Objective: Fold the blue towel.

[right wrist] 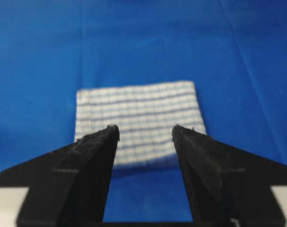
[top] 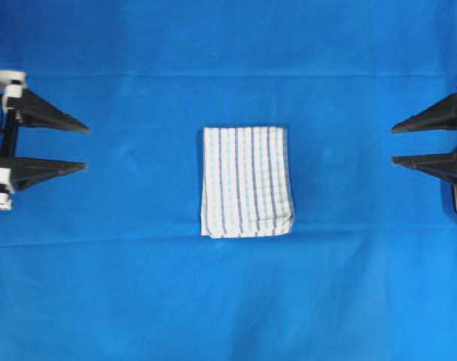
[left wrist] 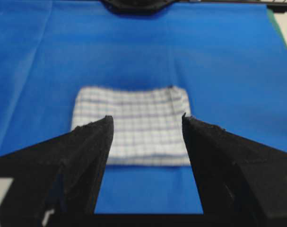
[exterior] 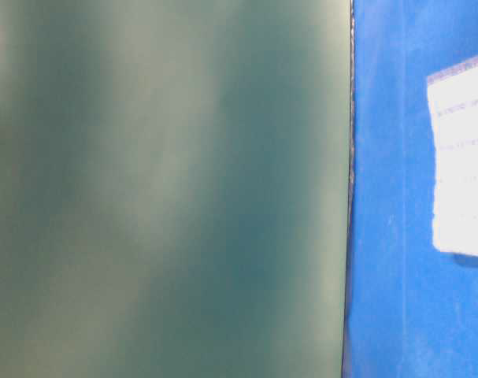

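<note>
1. The blue towel [top: 248,181], a white cloth with navy and light blue stripes, lies already doubled into a compact rectangle near the middle of the blue table cloth [top: 228,68], roughly midway between the two arms.
2. Its long axis runs from the far edge of the table cloth toward the near edge in the overhead view, crosswise to the line joining the grippers; stacked layers show along its near edge.
3. The left gripper [top: 86,147] hovers at the left edge of the table cloth, its jaws parted and holding nothing, pointing across at the towel's left long side.
4. The right gripper [top: 392,144] mirrors it at the right edge, jaws likewise apart and empty, aimed at the towel's right long side.
5. Both stand well apart from the cloth; neither arm looks clearly nearer, so any further fold could start from either side.
6. Each wrist view frames the towel beyond its own fingertips, dead ahead and untouched.
7. No container appears in any view; the table-level view shows only a blurred green surface [exterior: 168,189], a band of the blue table cloth and a washed-out strip of towel.
</note>
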